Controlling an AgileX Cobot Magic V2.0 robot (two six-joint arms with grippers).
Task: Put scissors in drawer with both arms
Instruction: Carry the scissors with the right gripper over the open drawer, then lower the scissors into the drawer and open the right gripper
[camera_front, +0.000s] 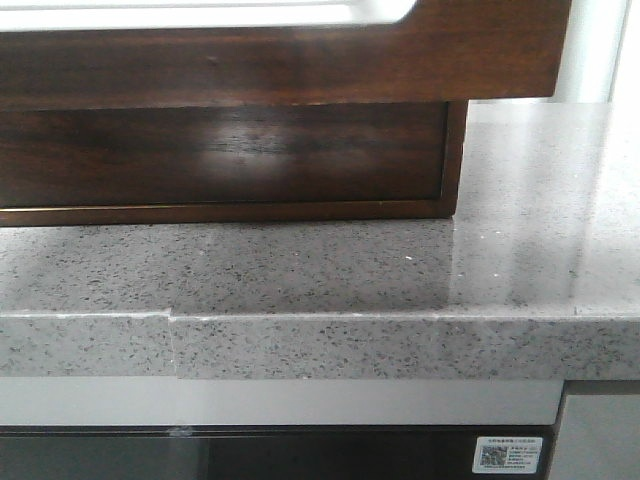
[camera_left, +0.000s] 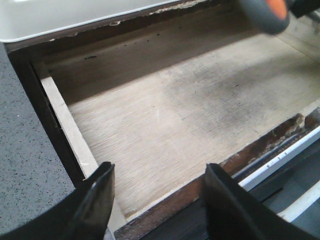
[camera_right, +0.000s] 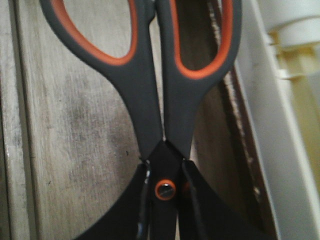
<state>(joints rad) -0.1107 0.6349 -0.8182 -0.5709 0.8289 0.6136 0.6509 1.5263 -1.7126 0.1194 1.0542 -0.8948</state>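
The drawer is pulled out; its glossy dark brown front runs across the top of the front view, with a white round-cornered band above it. Neither gripper shows in the front view. My left gripper is open and empty, hovering over the drawer's front edge and pale worn floor. My right gripper is shut on the scissors at their pivot screw. The grey handles with orange lining point away from it above the drawer floor. One scissors handle shows blurred in the left wrist view.
A grey speckled stone counter runs below the drawer, with a dark wooden cabinet panel behind it. The counter also shows beside the drawer's side wall. A white rail lies past the drawer's dark side edge.
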